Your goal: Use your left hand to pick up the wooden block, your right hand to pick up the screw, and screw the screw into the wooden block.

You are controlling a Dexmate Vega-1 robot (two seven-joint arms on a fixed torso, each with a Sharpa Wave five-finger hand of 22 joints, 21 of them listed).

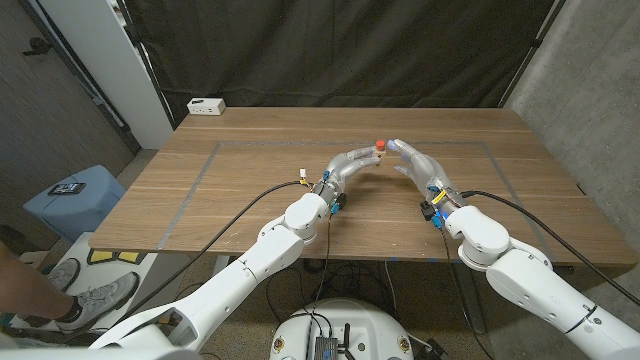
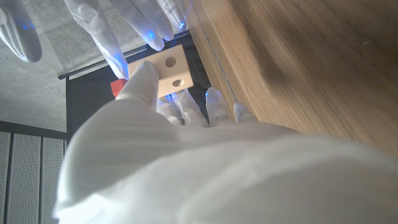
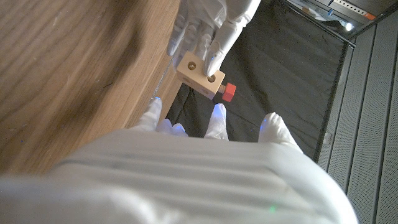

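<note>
**A:** What is each hand doing, and where is the work?

**B:** Both arms reach in from the near edge of a wooden table (image 1: 250,200) and meet above its middle, towards the far side. The left hand (image 1: 352,166) holds the wooden block (image 2: 169,73), a pale piece with round holes drilled in its face. The thumb presses one side and other fingers close on the opposite side, so the block is pinched and lifted clear of the table.

**A:** Why hold it up like that?

**B:** My reading is that raising it leaves the block's end open to the other hand. The red-headed screw (image 3: 228,92) sticks out of that end, touching the block.

**A:** And the right hand?

**B:** The right hand (image 1: 418,165) comes in from the opposite side, its fingertips (image 2: 118,62) at the screw's head. They are spread wide there, and do not grip the screw.

**A:** How far in is the screw?

**B:** I cannot tell; its shank is hidden. Since the head stands a little off the wood, I judge the turning is under way or about to begin.

**A:** Anything else around?

**B:** A white power strip (image 1: 207,105) lies at the table's far left corner, well apart from the hands. A person's shoe (image 1: 85,302) shows on the floor at the left edge.
</note>
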